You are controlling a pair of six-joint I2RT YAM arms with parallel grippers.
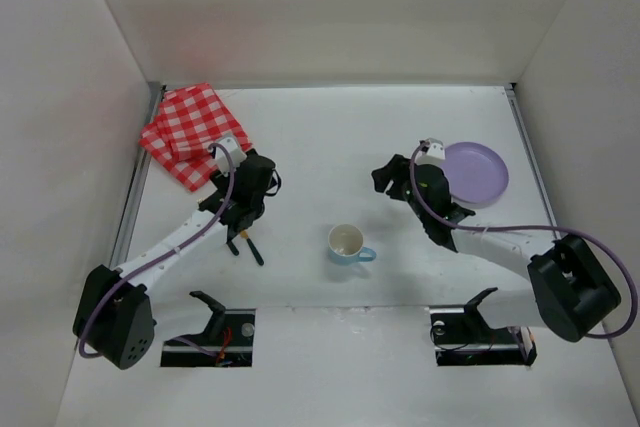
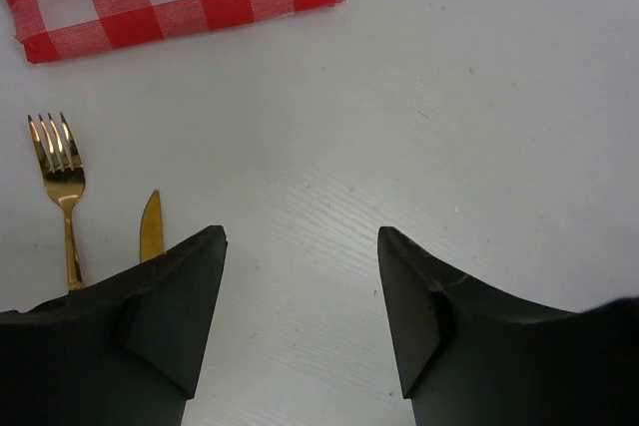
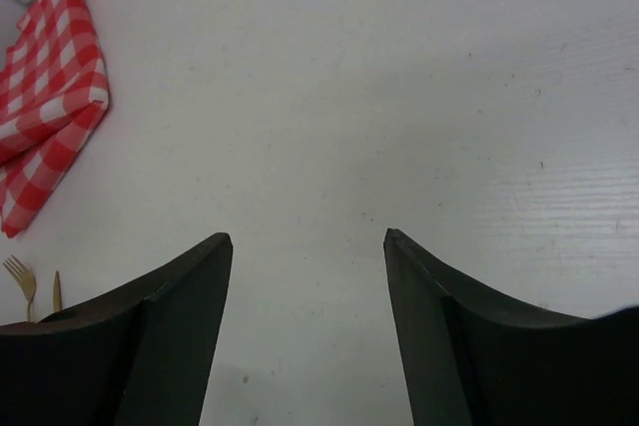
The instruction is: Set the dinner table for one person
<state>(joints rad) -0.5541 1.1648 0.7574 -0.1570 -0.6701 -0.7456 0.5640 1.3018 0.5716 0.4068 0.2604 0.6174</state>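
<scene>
Left jaws and right jaws both gape empty above the white table point(image 1: 330, 137), which fills the walled bay; checked cloth point(image 1: 190, 132) at 10 o'clock, purple plate point(image 1: 478, 172) at 3 o'clock, cup point(image 1: 347, 243) near 6, gold fork point(image 2: 62, 182) and knife point(image 2: 150, 226) at 8 o'clock

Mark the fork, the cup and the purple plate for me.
fork point(image 2: 62, 177), left wrist view, on its head below the tines.
cup point(image 1: 346, 240), top external view, inner bottom.
purple plate point(image 1: 480, 172), top external view, bare centre.

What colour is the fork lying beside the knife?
Shiny gold: the fork shows best in the left wrist view.
</scene>
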